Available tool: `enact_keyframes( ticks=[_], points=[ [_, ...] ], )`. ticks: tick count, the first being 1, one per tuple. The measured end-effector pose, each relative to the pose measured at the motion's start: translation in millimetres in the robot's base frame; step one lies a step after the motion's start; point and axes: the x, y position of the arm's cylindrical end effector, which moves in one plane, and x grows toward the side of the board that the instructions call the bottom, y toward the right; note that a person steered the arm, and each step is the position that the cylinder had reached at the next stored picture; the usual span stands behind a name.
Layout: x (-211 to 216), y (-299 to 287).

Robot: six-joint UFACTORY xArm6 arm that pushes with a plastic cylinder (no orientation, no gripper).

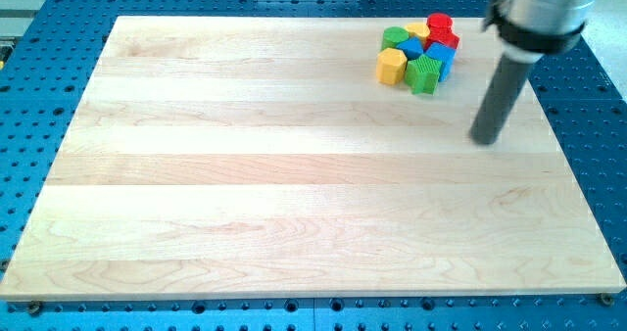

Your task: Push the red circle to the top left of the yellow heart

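The blocks lie packed in one cluster near the board's top right. The red circle (439,23) is at the cluster's top, touching a second red block (448,40) just below it. A yellow block (417,29), probably the heart, is right next to the red circle on its left, partly hidden by its neighbours. My tip (485,140) rests on the board to the lower right of the cluster, apart from every block.
The cluster also holds a green block (396,35) at its left, a yellow block (391,67) at its lower left, a green block (424,74) at its bottom and blue blocks (440,55) in between. The wooden board (294,174) sits on a blue perforated table.
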Motion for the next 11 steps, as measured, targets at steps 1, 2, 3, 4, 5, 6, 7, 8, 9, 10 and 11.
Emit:
enact_keyframes(
  ticks=[1, 2, 3, 4, 5, 6, 7, 8, 9, 10, 11],
  points=[
    [-83.0, 12.0],
    [-149.1, 12.0],
    [-164.9, 10.2],
    [-191.6, 10.1],
    [-186.1, -22.8],
    [-169.6, -74.0],
    [-186.3, -52.9],
    [-208.2, -51.9],
    [-206.0, -125.6],
    [-171.2, -135.6],
    [-143.7, -126.0]
  ],
)
